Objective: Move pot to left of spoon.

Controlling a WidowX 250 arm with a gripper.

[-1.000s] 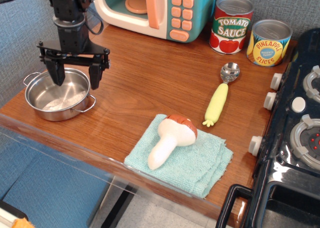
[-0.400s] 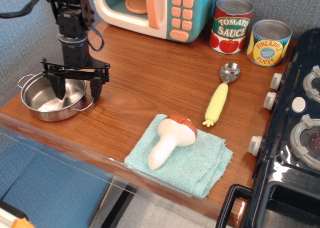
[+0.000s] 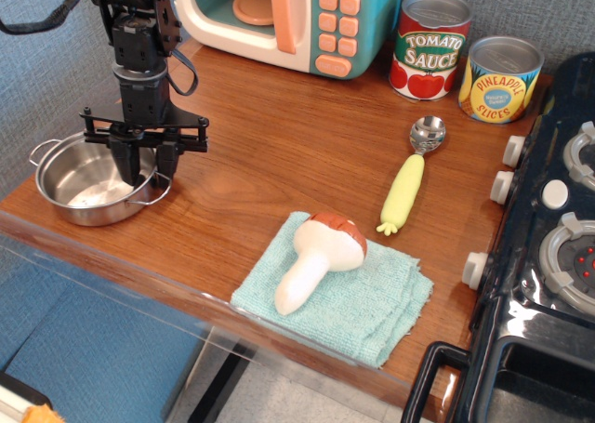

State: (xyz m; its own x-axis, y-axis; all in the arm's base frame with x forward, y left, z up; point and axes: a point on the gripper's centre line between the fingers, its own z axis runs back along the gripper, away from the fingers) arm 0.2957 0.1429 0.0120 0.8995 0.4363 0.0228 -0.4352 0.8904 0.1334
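The small shiny steel pot with wire loop handles sits at the left front edge of the wooden counter. My gripper points straight down over the pot's right rim. One finger is inside the pot and the other is outside, and a narrow gap still shows between them. The spoon, with a silver bowl and a pale yellow-green corn handle, lies far to the right near the stove.
A white mushroom with a brown cap lies on a teal cloth at the front edge. A toy microwave, a tomato sauce can and a pineapple can stand at the back. A black stove is on the right.
The gripper has lowered onto the pot's right rim and its fingers have drawn much closer together. The pot has slid a little to the left.
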